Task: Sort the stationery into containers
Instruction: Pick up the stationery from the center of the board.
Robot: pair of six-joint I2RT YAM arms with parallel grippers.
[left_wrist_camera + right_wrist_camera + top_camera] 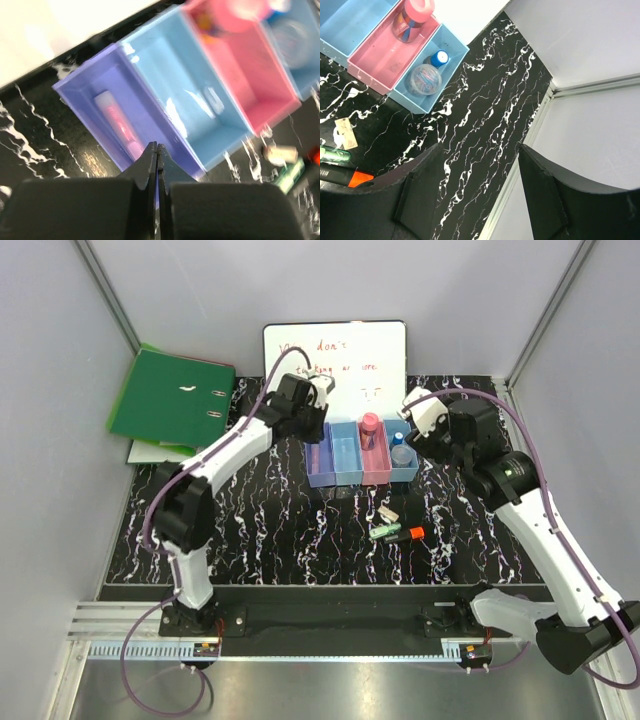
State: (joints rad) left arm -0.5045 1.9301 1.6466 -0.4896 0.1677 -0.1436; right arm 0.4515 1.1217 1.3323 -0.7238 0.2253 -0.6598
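The containers (345, 478) are four joined bins at the back middle of the table. In the left wrist view a lilac marker (117, 122) lies in the purple bin (80, 92). My left gripper (157, 146) hangs shut and holds nothing above that bin's far end, as seen from above (318, 418). The pink bin (375, 60) holds a pink-capped item (412, 15). The end light blue bin (451, 67) holds a blue-capped bottle (439, 58) and a round clear tub (423, 79). My right gripper (480, 146) stands open and holds nothing to the right of the bins. A green highlighter (385, 531) and an orange highlighter (408, 534) lie on the table.
A small beige piece (388, 513) lies just behind the highlighters. A green ring binder (170, 395) sits at the back left and a whiteboard (335, 350) leans behind the bins. Grey walls close off the table on three sides, with a metal rail (535, 130) at the right edge.
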